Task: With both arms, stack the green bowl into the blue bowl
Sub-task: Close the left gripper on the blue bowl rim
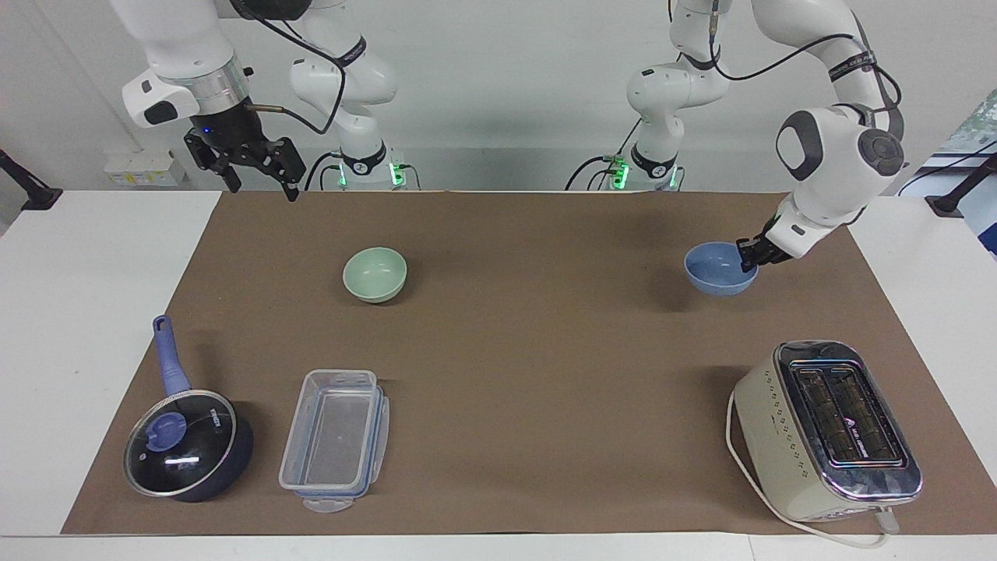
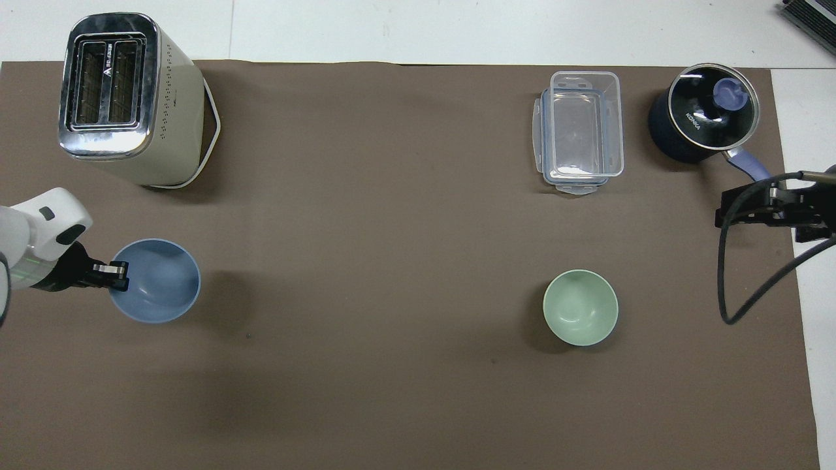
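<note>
The left gripper (image 1: 749, 257) pinches the blue bowl (image 1: 718, 269) by its rim, lifted above the mat at the left arm's end. The bowl looks light, rigid and smooth, so a rim pinch may slip. The green bowl (image 1: 375, 274) sits toward the right arm's end, where the right gripper (image 1: 263, 178) waits with its fingers spread.

— What sort of room have we got here?

— We'd call it a robotics lab. Two white arms (image 1: 829, 148) are bolted at the edge of a white table (image 1: 93, 312), green lights glowing at their bases, cables looping along a bare pale wall.

— And the kitchenware?

— Props, we think: a toaster (image 1: 826, 428), a lidded saucepan (image 1: 187, 446) and a clear plastic container (image 1: 335, 440) spaced out on a brown paper sheet (image 1: 530, 374).
</note>
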